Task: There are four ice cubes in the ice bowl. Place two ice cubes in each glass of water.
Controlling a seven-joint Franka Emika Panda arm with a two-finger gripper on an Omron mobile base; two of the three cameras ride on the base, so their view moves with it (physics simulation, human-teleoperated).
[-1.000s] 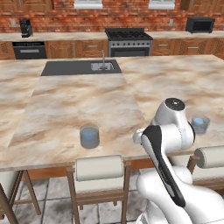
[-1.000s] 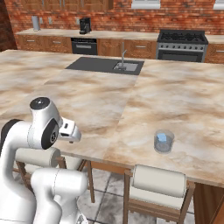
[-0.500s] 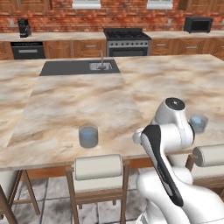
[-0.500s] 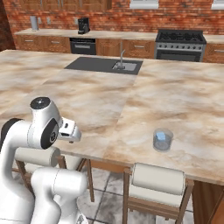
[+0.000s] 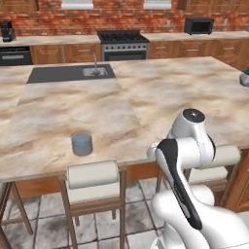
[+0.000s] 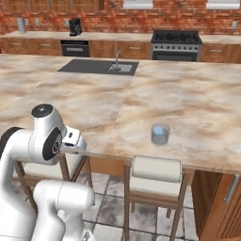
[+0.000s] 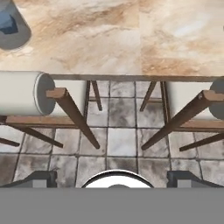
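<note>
One glass of water stands near the counter's front edge, left of my arm. In the hand view a glass of water shows at the top left corner, with a bluish patch inside. The right base view has a glass of water to the right of my arm, also close to the front edge. My gripper is open and holds nothing. It hangs over the floor just off the counter's edge, between two stools. My hand sits beside the arm's upper joint. The ice bowl is out of view.
Two stools with padded backrests stand under the marble island counter. A sink lies at the island's far left. A small grey pot with a green plant sits at the far right edge. Cabinets and a stove line the back wall.
The whole scene has slid a little to the left in both base views, so the base has moved. The arm keeps its pose and the jaws stay open.
</note>
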